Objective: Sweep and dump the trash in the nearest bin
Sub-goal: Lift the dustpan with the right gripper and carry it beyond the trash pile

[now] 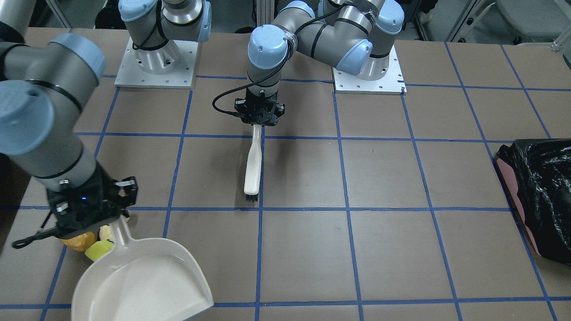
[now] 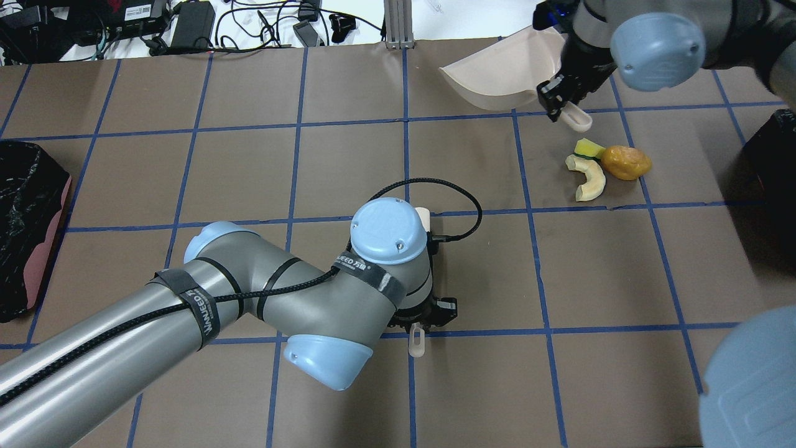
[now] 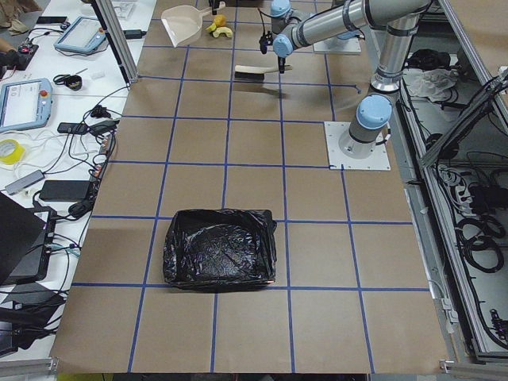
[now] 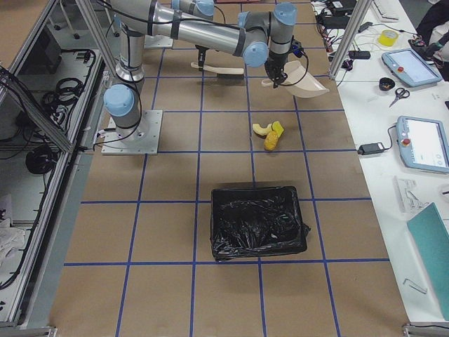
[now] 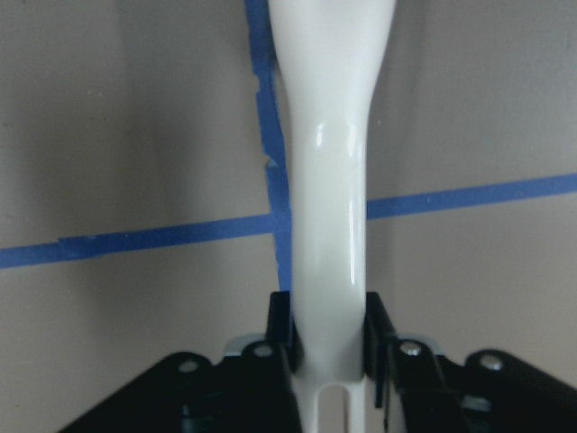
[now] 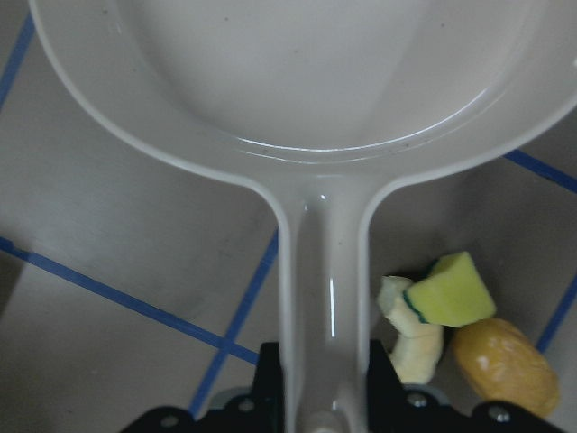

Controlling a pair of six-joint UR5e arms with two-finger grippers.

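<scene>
We are losing part of the dustpan (image 1: 142, 285) below the front view's edge, where the right gripper (image 1: 113, 218) is covering most of the pale peel (image 1: 105, 232). Overhead, the left arm (image 2: 280, 298) is hiding most of the brush (image 2: 416, 342), and the frame is cropping the bin (image 2: 774, 143).

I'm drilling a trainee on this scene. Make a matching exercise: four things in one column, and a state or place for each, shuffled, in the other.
Things
1. dustpan
2. brush
3. orange-brown lump
4. pink bin

States and places
A. lined with a black bag
B. clamped in the left gripper
C. loose on the table beside the yellow-green block
D. clamped in the right gripper, nothing in it

Pairs: 1-D, 2-B, 3-C, 4-A
</scene>
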